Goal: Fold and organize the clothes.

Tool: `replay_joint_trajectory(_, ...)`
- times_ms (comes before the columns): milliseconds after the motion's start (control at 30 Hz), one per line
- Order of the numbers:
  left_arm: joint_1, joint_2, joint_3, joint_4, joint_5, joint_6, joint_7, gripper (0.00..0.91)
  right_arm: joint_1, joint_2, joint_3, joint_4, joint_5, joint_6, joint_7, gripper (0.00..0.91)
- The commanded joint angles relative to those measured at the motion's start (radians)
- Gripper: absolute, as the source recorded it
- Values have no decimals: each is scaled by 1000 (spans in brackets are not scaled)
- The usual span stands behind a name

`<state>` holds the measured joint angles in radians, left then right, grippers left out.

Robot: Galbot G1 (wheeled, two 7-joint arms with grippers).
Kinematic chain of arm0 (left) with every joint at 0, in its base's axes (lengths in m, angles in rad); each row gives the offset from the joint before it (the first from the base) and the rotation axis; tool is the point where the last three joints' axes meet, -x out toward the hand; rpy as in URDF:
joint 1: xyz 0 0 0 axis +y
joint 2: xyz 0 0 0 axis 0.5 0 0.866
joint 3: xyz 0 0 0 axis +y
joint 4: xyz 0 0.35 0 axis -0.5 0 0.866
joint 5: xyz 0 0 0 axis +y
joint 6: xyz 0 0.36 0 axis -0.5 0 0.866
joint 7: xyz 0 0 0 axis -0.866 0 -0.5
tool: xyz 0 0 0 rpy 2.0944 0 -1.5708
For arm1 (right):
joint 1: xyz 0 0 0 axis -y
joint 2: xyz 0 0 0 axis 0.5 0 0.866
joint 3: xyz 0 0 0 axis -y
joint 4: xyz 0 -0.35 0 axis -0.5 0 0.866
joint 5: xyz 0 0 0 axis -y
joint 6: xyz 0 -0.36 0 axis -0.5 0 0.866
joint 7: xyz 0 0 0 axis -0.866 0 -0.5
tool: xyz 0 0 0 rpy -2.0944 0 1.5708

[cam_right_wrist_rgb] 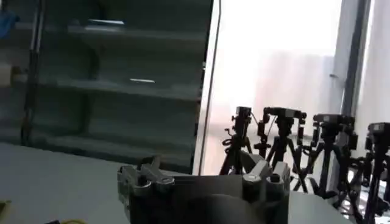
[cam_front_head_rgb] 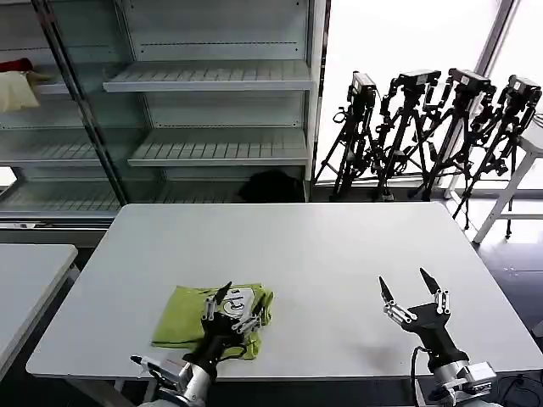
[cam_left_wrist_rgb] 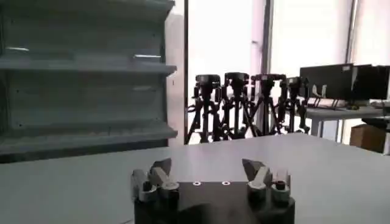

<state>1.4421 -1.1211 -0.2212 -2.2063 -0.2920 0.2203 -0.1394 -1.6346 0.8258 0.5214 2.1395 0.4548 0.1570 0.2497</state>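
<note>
**Technician:** Black anodised fingers with pale metal knuckles were noted on the left gripper. How were they set?

**Inspector:** The jaws were recorded as standing apart, with nothing held between them. The left gripper was poised over the near right portion of the T-shirt; whether cloth was touched could not be told from the head view. In the left wrist view, the left gripper was shown with its two tips spread and bare tabletop beyond.

**Technician:** And the garment's position?

**Inspector:** The T-shirt was found lying in a compact folded bundle on the white table, near the front edge, left of centre. Its long axis ran roughly across the table, left to right. A white-and-dark print was seen on the upper face, beside the gripper tips.

**Technician:** Which arm was judged nearer?

**Inspector:** The left arm, clearly. The right gripper was held well apart to the garment's right, above bare table, jaws likewise spread and empty.

**Technician:** Materials?

**Inspector:** The cloth was assessed as soft, matte, lime-green cotton, slightly rumpled at the right end; easy slumping when lifted was to be expected. The tabletop was smooth and flat. Metal shelving and camera tripods were noted behind.
</note>
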Motion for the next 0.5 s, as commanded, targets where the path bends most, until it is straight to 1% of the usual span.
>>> replay_joint_trajectory(33, 118, 95, -340, -27, -157, 112, -31, 907, -11, -8, 20, 0, 12, 4, -1, 907)
replay_joint_trajectory(100, 154, 108, -428, 9, -220, 161, -42, 907, -16, -15, 29, -2, 26, 6, -3, 907)
replay_joint_trajectory(200, 177, 96, -491, 73, -276, 179, -67, 907, -15, -16, 29, -8, 30, 9, -3, 907)
replay_joint_trajectory(367, 155, 29, -469, 96, -308, 205, -70, 907, -8, -15, 18, -6, 25, 7, -4, 907)
replay_joint_trajectory(500, 132, -8, -438, 96, -327, 221, -64, 907, -11, -13, 18, -4, 22, 6, -4, 907)
